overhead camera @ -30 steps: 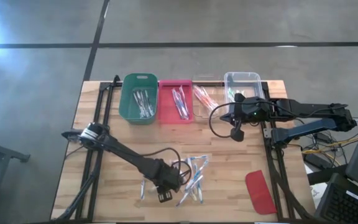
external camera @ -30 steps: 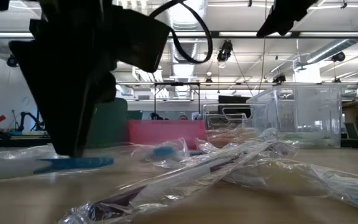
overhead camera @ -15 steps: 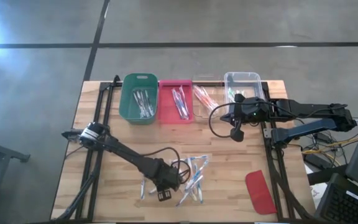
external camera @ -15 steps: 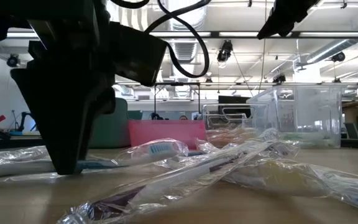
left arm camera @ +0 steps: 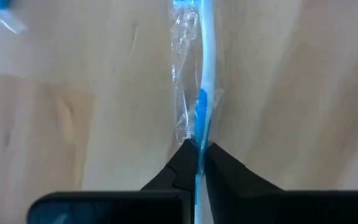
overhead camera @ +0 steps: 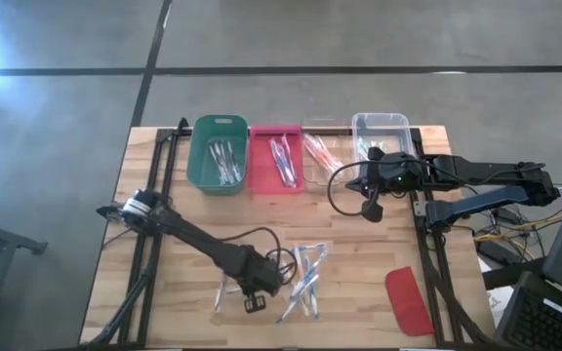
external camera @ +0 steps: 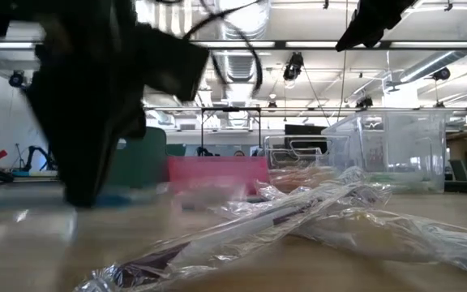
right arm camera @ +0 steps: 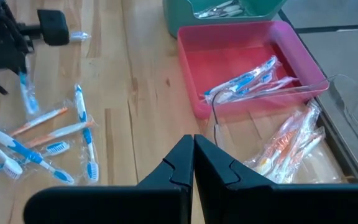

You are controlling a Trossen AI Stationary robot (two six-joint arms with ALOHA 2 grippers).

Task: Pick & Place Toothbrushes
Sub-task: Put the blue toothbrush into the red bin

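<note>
A wooden table (overhead camera: 164,205) carries two dark robot arms, a row of four bins along its far edge, and a loose pile of wrapped toothbrushes (overhead camera: 305,283) near the middle of its near edge.

The left gripper (overhead camera: 254,301) is down at the near edge, just left of the pile. In the left wrist view its two fingers (left arm camera: 182,163) are clenched on a single blue toothbrush (left arm camera: 202,112) in a clear wrapper. The handle runs straight out from between the fingertips and is held just off the wood. In the right wrist view this brush (right arm camera: 27,93) hangs from the gripper just beside the pile. The low view shows the gripper as a dark blurred shape (external camera: 96,113) at the table surface, with crinkled wrappers (external camera: 298,219) in front of it.

The right gripper (overhead camera: 371,210) hovers over the table just in front of the clear bins, near the right end of the row, its fingers (right arm camera: 185,163) pressed together on nothing.

From left to right, the row holds a green bin (overhead camera: 203,175), a pink bin (overhead camera: 259,175), a low clear tray (overhead camera: 315,174) with orange brushes, and a taller clear bin (overhead camera: 398,125). The green and pink bins also hold wrapped brushes. A flat red lid (overhead camera: 408,300) lies at the near right corner, well apart from the pile.

No writing can be read anywhere.
</note>
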